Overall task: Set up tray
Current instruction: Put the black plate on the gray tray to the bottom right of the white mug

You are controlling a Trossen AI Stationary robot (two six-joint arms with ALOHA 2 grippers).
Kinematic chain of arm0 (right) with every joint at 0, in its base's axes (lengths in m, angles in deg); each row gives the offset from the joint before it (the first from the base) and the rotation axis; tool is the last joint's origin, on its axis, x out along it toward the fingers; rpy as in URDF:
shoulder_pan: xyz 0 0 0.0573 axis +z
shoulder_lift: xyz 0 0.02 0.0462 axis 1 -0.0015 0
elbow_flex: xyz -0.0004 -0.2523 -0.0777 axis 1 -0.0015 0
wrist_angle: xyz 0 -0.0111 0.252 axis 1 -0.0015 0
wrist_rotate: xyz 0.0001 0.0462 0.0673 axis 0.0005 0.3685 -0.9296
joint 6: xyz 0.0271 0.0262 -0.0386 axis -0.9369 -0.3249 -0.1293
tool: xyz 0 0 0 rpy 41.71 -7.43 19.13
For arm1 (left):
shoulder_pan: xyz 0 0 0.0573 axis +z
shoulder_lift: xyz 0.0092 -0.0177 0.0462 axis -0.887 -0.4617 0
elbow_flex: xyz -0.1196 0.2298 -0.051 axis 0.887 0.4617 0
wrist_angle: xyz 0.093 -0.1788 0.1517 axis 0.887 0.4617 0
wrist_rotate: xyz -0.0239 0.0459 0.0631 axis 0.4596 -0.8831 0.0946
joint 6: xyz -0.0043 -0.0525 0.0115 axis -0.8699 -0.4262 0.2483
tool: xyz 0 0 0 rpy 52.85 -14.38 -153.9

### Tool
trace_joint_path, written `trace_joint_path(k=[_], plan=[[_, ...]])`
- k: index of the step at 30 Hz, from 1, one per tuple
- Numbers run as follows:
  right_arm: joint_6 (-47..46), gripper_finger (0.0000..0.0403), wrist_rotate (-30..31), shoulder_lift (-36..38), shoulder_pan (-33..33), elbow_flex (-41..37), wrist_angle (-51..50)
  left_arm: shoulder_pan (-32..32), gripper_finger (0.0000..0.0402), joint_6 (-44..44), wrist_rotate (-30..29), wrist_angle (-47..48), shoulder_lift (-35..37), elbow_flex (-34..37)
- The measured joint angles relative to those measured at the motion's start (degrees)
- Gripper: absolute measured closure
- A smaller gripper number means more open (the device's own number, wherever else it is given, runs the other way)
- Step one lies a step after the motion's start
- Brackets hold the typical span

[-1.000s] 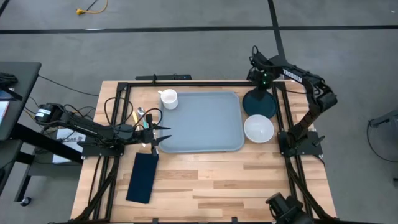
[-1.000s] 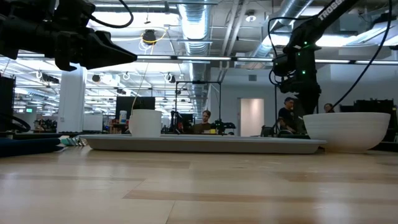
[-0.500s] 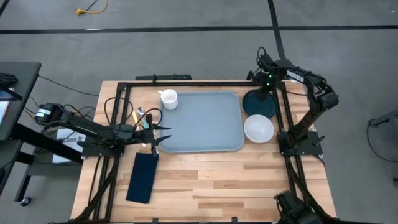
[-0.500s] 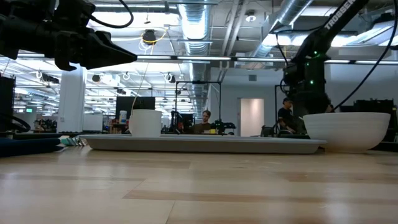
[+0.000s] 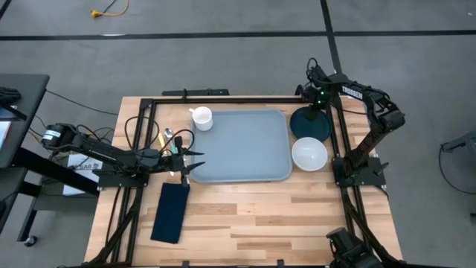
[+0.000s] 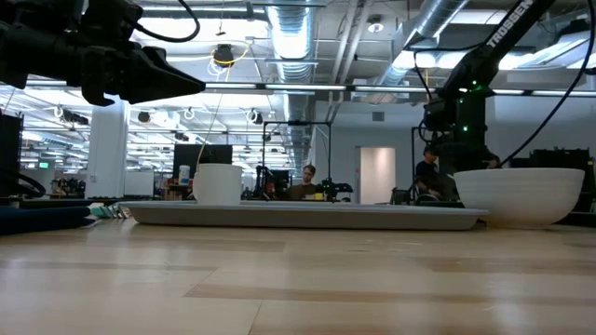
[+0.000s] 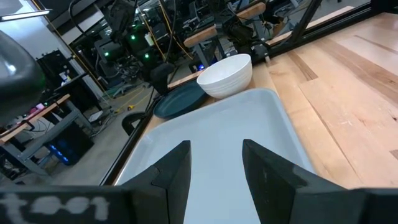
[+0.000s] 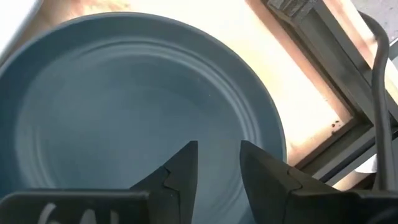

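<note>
Wood table (image 5: 253, 216): bowl (image 5: 309, 154), plate (image 5: 310, 123) beside tray (image 5: 238, 147).

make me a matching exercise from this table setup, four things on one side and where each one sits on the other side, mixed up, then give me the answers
Things:
1. white mug
2. white bowl
3. dark teal plate
4. navy napkin

Places:
A. under the right gripper, at the table's far right
B. on the tray's far left corner
C. on the wood near the left gripper, off the tray's near left corner
D. right of the tray, nearer than the plate

Pairs: 1-B, 2-D, 3-A, 4-C
</note>
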Motion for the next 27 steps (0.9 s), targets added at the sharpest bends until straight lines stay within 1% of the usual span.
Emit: trace_joint_path(k=[3, 9, 14, 17, 21, 27], plan=[[0.0, 0.0290, 0.7, -1.0, 0.0, 0.0, 0.3, 0.0, 0.0266, 0.0, 0.0, 0.0, 0.0, 0.0], [2.0, 0.0290, 1.3, -5.8, 0.2, 0.0, 0.4, 0.0, 0.0266, -0.2, 0.0, 0.0, 0.0, 0.0], [2.4, 0.0290, 1.3, -6.9, 0.5, 0.2, 0.3, 0.0, 0.0266, -0.2, 0.0, 0.0, 0.0, 0.0], [2.5, 0.0290, 1.3, -6.1, 0.5, 0.2, 0.0, 0.0, 0.0266, -0.2, 0.0, 0.0, 0.0, 0.0], [2.2, 0.0290, 1.6, -3.1, 0.5, 0.2, -0.5, 0.0, 0.0266, -0.2, -0.1, 0.0, 0.0, 0.0], [0.5, 0.0290, 4.1, 2.4, 1.7, 0.2, -0.3, 0.0, 0.0266, -0.2, -0.1, 0.0, 0.0, 0.0]])
